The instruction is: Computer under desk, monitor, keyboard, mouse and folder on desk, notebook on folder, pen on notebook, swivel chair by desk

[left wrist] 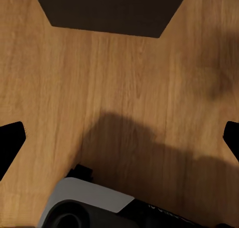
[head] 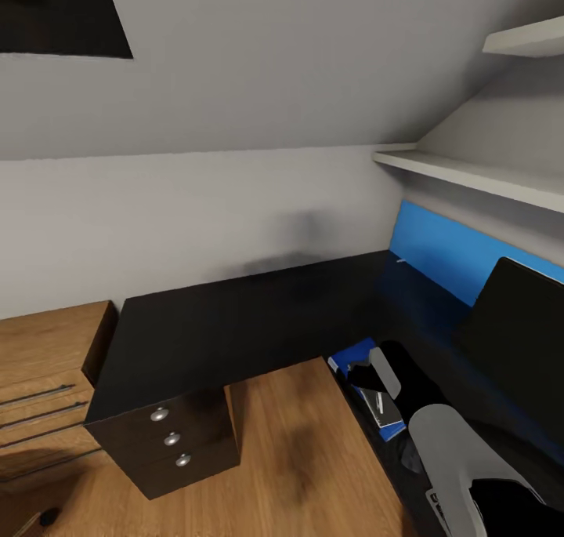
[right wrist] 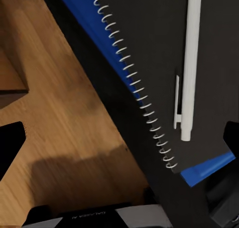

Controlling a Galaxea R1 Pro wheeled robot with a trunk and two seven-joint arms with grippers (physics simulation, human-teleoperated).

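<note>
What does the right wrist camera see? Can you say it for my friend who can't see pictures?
A white pen lies on a dark spiral-bound notebook, which sits on a bright blue folder on the black desk. Beside the desk is light wooden floor with a soft shadow.

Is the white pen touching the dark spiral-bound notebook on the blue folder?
Touching. In the right wrist view the white pen lies flat on the dark spiral-bound notebook, which rests on the blue folder.
</note>
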